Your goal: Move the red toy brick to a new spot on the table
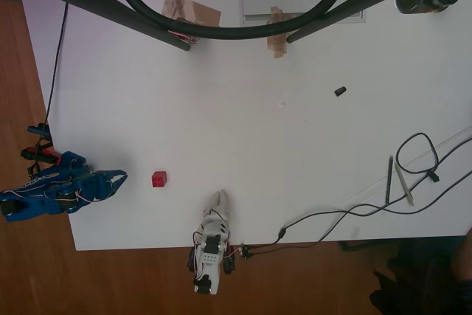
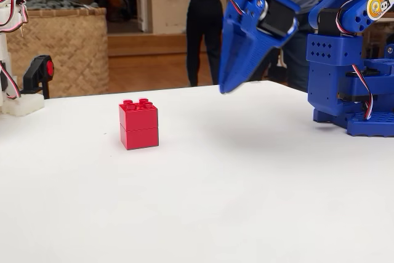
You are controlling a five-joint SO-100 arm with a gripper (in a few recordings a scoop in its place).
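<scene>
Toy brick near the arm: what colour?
Bright red; the toy brick shows best in the fixed view, standing free on the white table.

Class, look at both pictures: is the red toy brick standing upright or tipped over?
Upright. In the fixed view the red toy brick sits flat on the table with its studs pointing up.

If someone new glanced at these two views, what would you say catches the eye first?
First, the red toy brick, standing alone and upright on the bare white table, the one bright spot there. Next, the blue arm at the table's left edge in the overhead view, its gripper hanging above the surface, apart from the brick, fingers together and holding nothing. A small black stub lies far off.
</scene>
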